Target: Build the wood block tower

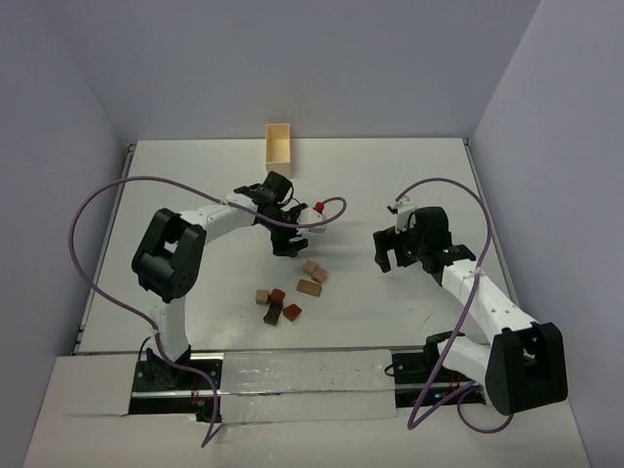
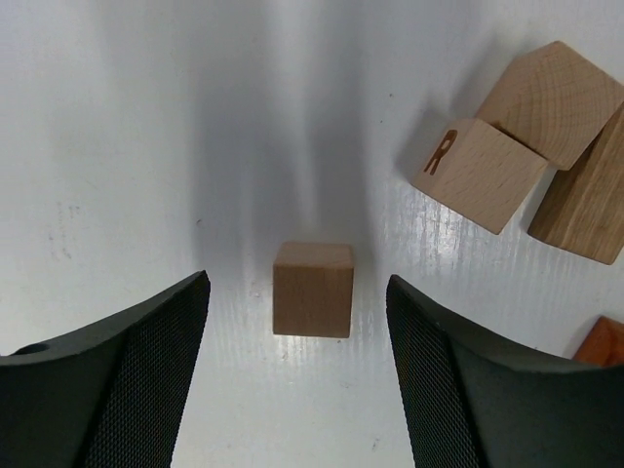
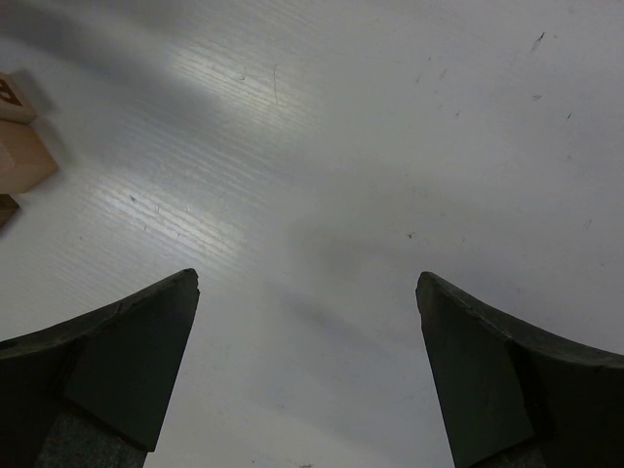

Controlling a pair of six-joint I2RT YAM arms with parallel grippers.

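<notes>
A small tan cube (image 2: 312, 290) rests on the white table, between the fingertips of my left gripper (image 2: 297, 292) with a gap on each side. That gripper is open and touches nothing. Beyond it to the right lie a tan block marked R (image 2: 478, 174), two more tan blocks (image 2: 551, 97) and a reddish-brown block (image 2: 604, 343). From above, my left gripper (image 1: 286, 246) hovers just above-left of the tan blocks (image 1: 312, 273); the reddish-brown blocks (image 1: 283, 310) lie nearer the bases. My right gripper (image 1: 390, 252) (image 3: 307, 283) stands open over bare table, right of the blocks.
A pale rectangular wooden box (image 1: 280, 144) stands at the table's far edge. Purple cables (image 1: 327, 216) loop from both arms, one with a small red tag (image 1: 318, 207). Tan blocks (image 3: 19, 156) show at the left edge of the right wrist view.
</notes>
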